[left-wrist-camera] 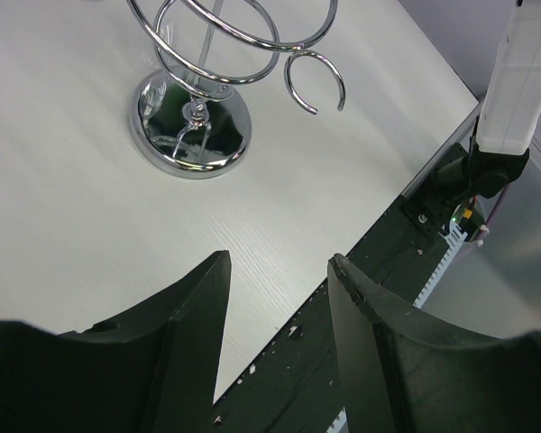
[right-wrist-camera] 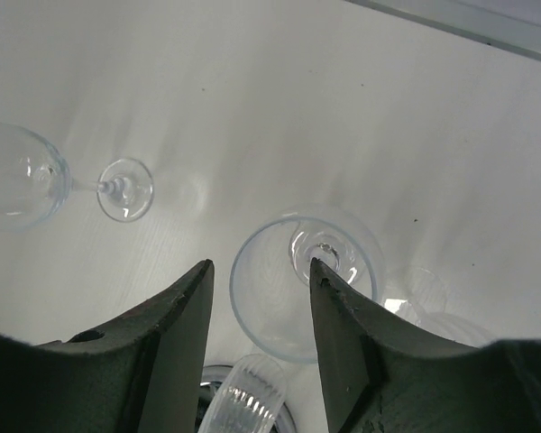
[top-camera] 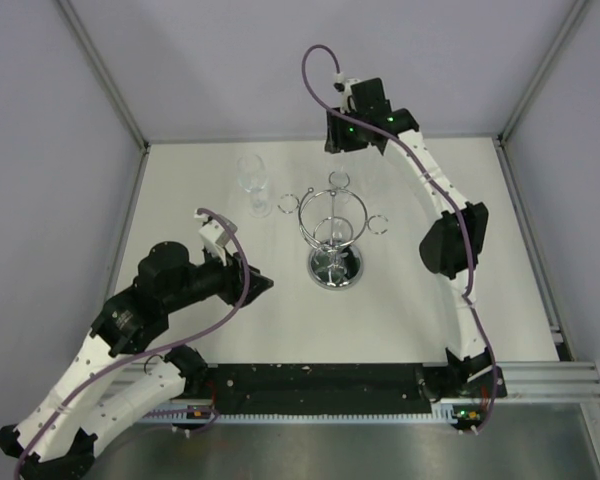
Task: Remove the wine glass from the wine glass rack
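The chrome wine glass rack [top-camera: 333, 222] stands mid-table on its round mirrored base [left-wrist-camera: 191, 135]. One clear wine glass [top-camera: 254, 186] stands upright on the table left of the rack; it also shows in the right wrist view [right-wrist-camera: 22, 176]. A second wine glass [right-wrist-camera: 288, 298] is seen from above, directly below my right gripper [right-wrist-camera: 260, 266], apart from the fingers. My right gripper [top-camera: 348, 146] is open behind the rack. A ribbed clear glass piece [right-wrist-camera: 243, 401] shows at the rack's side. My left gripper [left-wrist-camera: 279, 262] is open and empty, near-left of the rack [top-camera: 263, 285].
White table with grey walls at the left, the back and the right. A black rail [top-camera: 320, 385] runs along the near edge, also seen in the left wrist view [left-wrist-camera: 379, 262]. The right arm's elbow [top-camera: 452, 240] hangs right of the rack.
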Tool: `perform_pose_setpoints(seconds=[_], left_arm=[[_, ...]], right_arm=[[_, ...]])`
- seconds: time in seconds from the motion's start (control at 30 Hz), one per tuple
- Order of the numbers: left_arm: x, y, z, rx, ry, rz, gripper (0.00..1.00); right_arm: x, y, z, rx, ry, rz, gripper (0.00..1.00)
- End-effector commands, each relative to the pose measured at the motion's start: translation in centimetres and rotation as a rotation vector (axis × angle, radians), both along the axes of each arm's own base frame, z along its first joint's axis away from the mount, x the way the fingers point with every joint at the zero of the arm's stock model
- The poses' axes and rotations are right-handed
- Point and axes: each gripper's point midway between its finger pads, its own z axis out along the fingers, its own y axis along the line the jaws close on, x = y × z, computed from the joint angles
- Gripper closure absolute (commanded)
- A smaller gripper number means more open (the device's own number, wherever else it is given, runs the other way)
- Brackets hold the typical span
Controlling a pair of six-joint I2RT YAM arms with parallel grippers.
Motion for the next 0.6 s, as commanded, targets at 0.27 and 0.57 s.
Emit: perform_pose_setpoints(seconds=[0.27, 0.57], left_arm=[[0.7, -0.2, 1.6, -0.02, -0.056, 0.008, 0.47], [0.7, 0.0, 2.3, -0.032, -0.064, 0.022, 0.47]], right_arm=[[-1.7, -0.9, 15.3, 0.196, -0.274, -0.028, 0.46], [-7.2, -4.4, 17.7, 0.215, -0.274, -0.116, 0.4]])
